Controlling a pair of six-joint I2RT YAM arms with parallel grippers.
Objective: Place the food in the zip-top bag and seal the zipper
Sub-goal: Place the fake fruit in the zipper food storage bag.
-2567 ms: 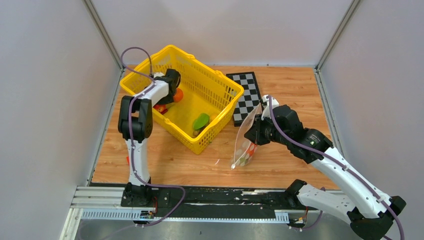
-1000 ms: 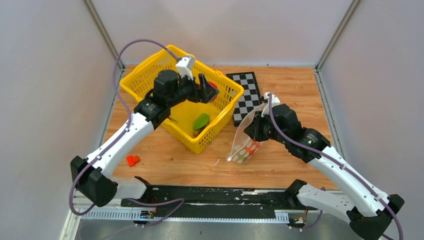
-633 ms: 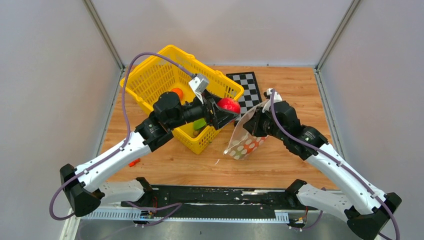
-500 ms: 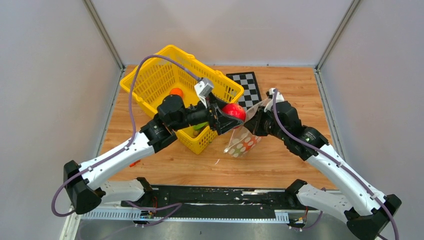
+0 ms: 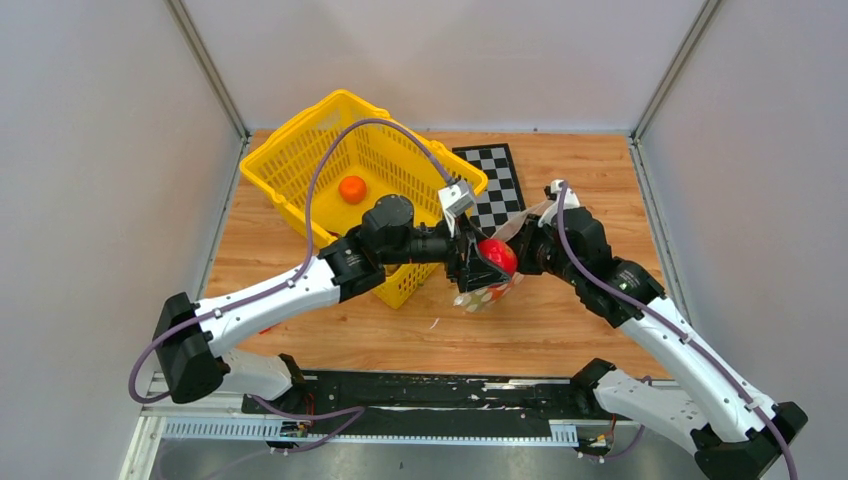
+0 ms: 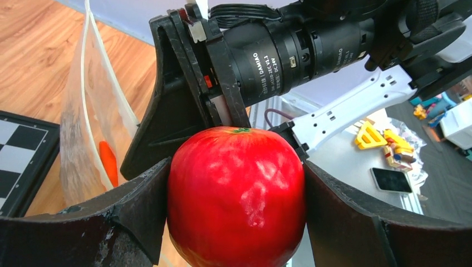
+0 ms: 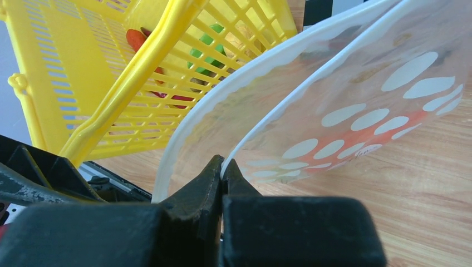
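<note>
Left gripper [image 5: 478, 262], jaws wide, is clamping the red tomato [image 6: 236, 194] at the zip-top bag [image 7: 362, 111] mouth. Right gripper [image 7: 222, 167], jaws closed tight, is pinching the bag's rim. An orange [image 5: 351, 189] is lying in the yellow basket [image 5: 300, 140], and sealing is pending.

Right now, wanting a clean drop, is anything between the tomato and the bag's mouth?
Nothing visible. The mouth of the zip-top bag gapes open beside the tomato; the right gripper pinching one lip sits close behind it.
</note>
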